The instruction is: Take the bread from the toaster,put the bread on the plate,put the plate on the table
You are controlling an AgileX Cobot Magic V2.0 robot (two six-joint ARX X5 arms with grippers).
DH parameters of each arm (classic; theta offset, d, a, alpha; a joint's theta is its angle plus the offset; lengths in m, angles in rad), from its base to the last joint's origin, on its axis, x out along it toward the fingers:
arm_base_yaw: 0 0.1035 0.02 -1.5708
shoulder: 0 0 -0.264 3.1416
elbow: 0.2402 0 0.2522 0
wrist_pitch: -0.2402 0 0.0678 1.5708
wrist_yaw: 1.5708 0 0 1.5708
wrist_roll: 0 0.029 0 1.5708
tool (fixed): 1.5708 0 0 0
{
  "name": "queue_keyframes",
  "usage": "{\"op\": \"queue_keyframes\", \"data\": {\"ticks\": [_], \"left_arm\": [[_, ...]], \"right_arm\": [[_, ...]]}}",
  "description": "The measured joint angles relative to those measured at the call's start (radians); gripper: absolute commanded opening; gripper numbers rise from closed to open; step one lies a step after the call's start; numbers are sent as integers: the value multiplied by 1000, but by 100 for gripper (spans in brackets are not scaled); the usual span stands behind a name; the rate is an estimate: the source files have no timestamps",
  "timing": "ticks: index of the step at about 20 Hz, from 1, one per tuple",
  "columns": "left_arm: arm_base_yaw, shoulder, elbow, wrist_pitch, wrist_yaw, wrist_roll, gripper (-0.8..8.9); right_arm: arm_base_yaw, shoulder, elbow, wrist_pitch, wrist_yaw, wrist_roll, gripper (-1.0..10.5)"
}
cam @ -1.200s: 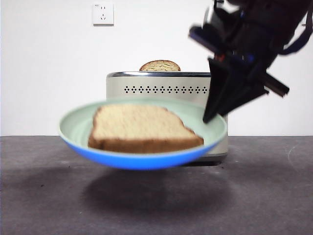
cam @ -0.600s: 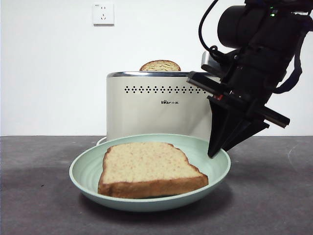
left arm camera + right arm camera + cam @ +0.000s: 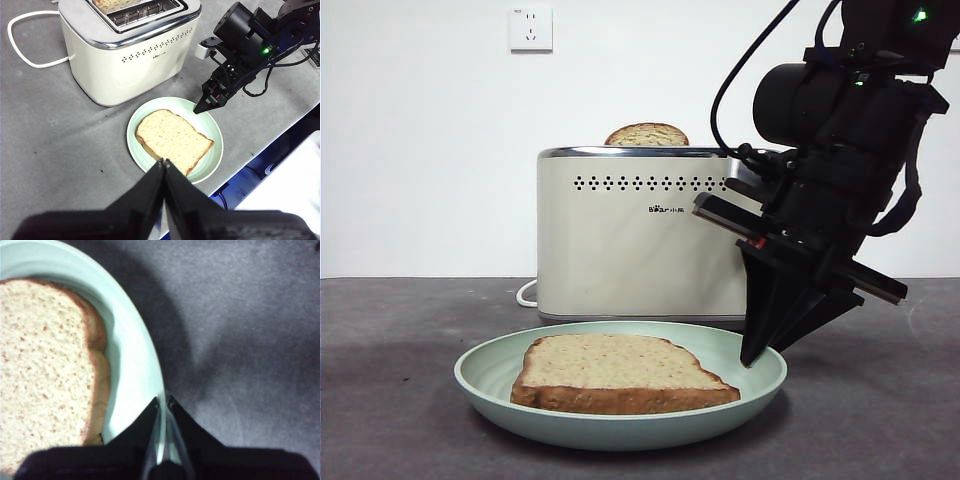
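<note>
A: Front view first: where does the job stand?

B: Nearly finished, I'd judge. The bread [image 3: 620, 372] lies flat in the plate [image 3: 500, 385], and the plate appears to sit on the table [image 3: 400, 420] just in front of the toaster [image 3: 630, 240].

A: Is anything holding it?

B: Yes. The right gripper [image 3: 752, 352] comes down from the upper right, its tips at the plate's rim. In the right wrist view the two jaws are pinched narrowly on that rim, the pale edge showing between them, beside the slice's crust.

A: And the left gripper?

B: The left gripper [image 3: 164, 165] hangs high up, off to the left of the plate, apart from it, jaws pressed together on nothing.

A: What about the toaster itself?

B: A second slice [image 3: 647, 134] shows its rounded top in a slot.

A: So what's left?

B: By my reading, only letting go of the rim and drawing the arm clear. Whether the plate bears its full weight on the table under the pinched side, I can't quite tell.
</note>
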Motion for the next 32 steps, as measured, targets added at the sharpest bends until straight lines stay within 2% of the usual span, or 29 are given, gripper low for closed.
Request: {"op": "queue_keyframes", "data": {"ticks": [2,4,9,14,20,22,26,29,32], "left_arm": [[0,0,0,0,0,0,-8],[0,0,0,0,0,0,-8],[0,0,0,0,0,4,-8],[0,0,0,0,0,11,-8],[0,0,0,0,0,19,-8],[0,0,0,0,0,19,-8],[0,0,0,0,0,19,-8],[0,0,0,0,0,19,-8],[0,0,0,-5,0,19,-8]], "right_arm": [[2,10,0,10,7,-1,321],[2,14,0,11,4,0,417],[3,-66,-1,-53,5,-25,419],[9,-391,-1,-218,6,-84,413],[74,-805,-1,-484,4,-136,405],[92,-901,-1,-563,5,-137,354],[108,-1017,-1,-679,5,-140,14],[108,-1034,-1,-706,-10,-153,-15],[108,-1026,-1,-716,-84,-163,-12]]}}
